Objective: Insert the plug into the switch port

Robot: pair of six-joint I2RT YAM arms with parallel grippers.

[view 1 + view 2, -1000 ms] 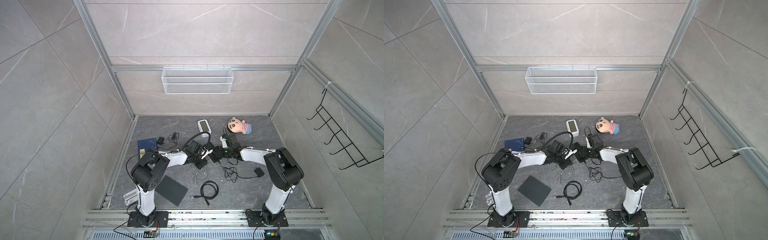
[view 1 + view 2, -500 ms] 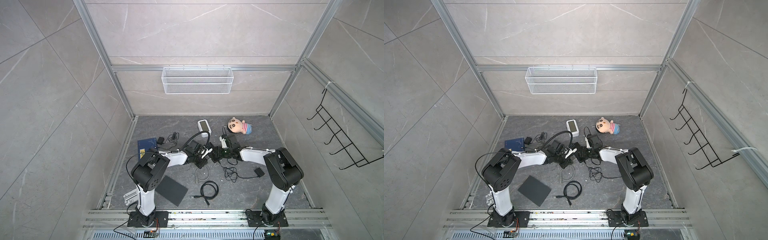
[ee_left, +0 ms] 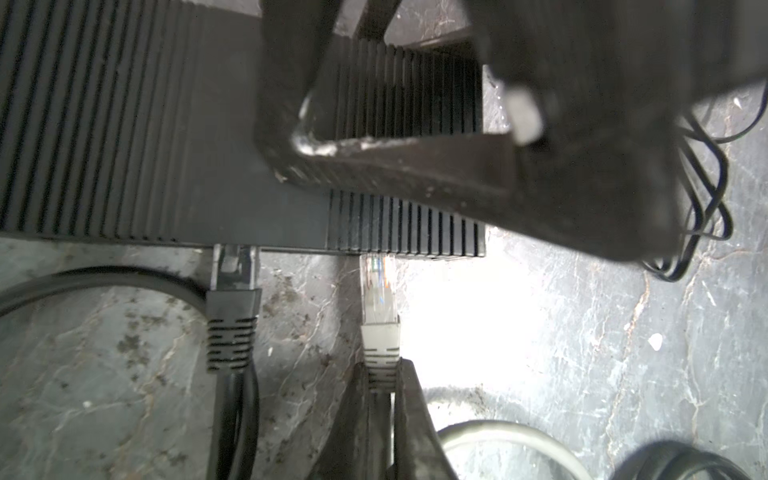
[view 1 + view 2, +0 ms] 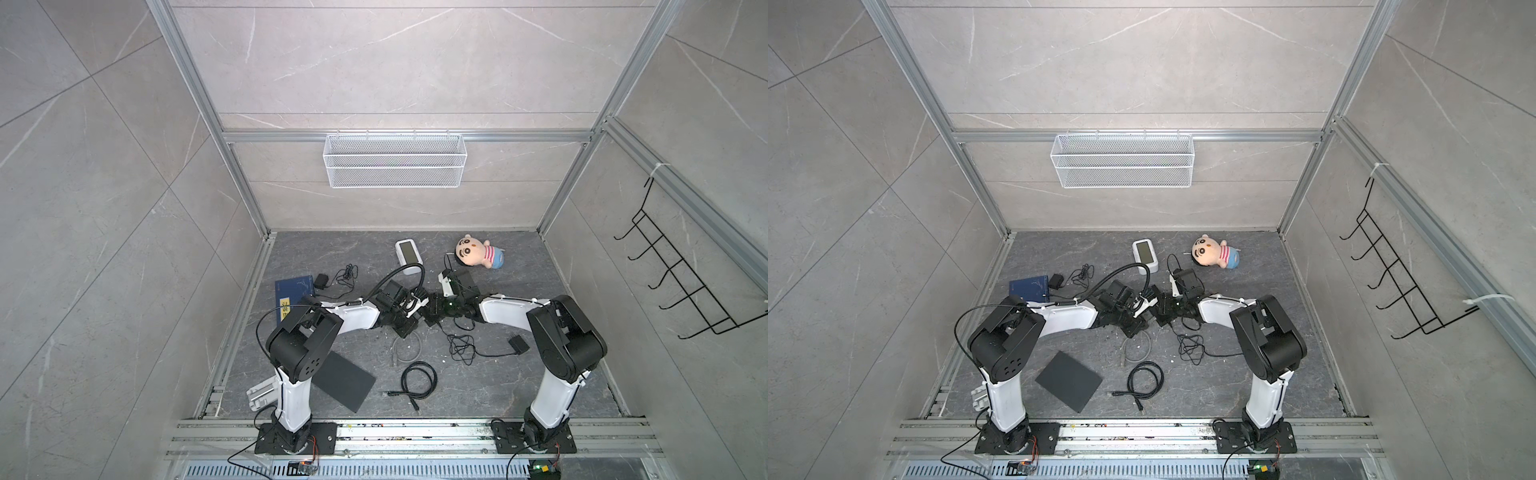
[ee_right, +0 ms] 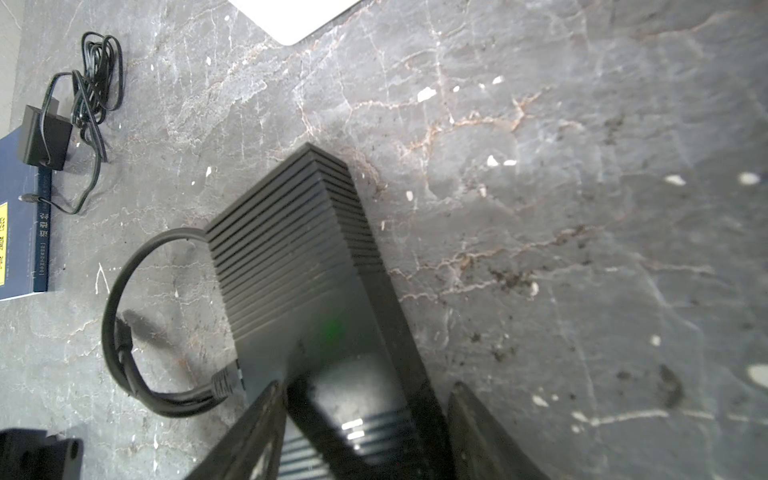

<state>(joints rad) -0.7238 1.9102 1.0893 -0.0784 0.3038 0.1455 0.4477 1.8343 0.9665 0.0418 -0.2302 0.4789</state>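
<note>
At mid-table, the left gripper is pinched tight on the grey boot of the clear-tipped network plug. The plug's tip sits just at a port of the black ribbed switch, which the right gripper clamps with its jaws wide. Insertion looks to be the step in hand, and the next move calls for a straight push until the plug seats. Count: one switch and two plugs, with the black moulded plug already in.
</note>
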